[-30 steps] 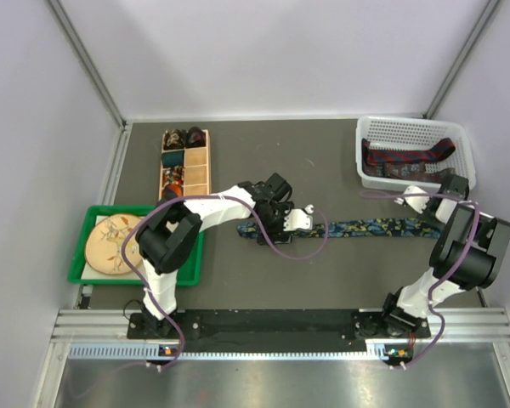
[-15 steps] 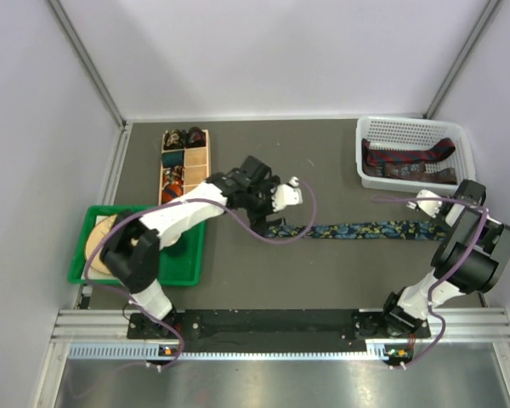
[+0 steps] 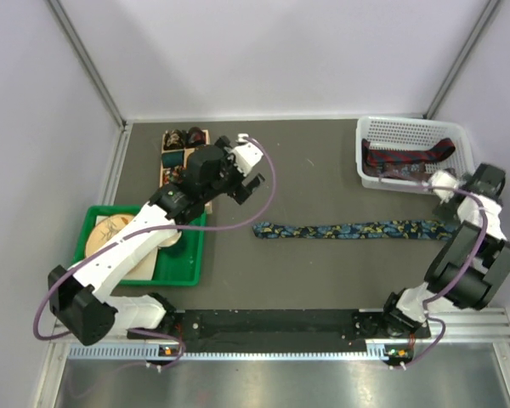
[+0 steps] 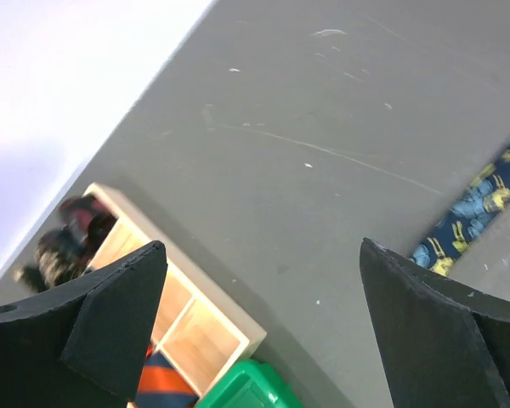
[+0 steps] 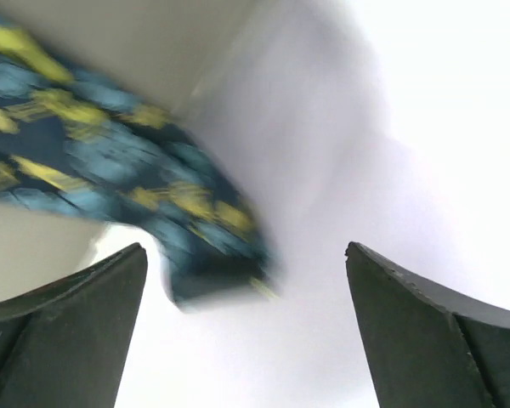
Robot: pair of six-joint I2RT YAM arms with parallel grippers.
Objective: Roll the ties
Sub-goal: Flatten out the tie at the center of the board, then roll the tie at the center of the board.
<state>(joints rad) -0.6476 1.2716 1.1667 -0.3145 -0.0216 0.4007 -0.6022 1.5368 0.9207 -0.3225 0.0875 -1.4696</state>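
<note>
The right arm has just let go: the blue tie (image 3: 353, 229) now lies stretched flat on the surface (image 3: 323, 170), untouched. Left jaws stand wide, withdrawn toward the wooden organiser (image 3: 200, 140); right jaws look wide too, though that view is blurred. Rolling hasn't started.

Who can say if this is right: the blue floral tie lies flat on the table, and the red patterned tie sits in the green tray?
Not quite: the red patterned tie sits in the white basket, as the top view shows. The blue floral tie does lie flat on the table.
</note>
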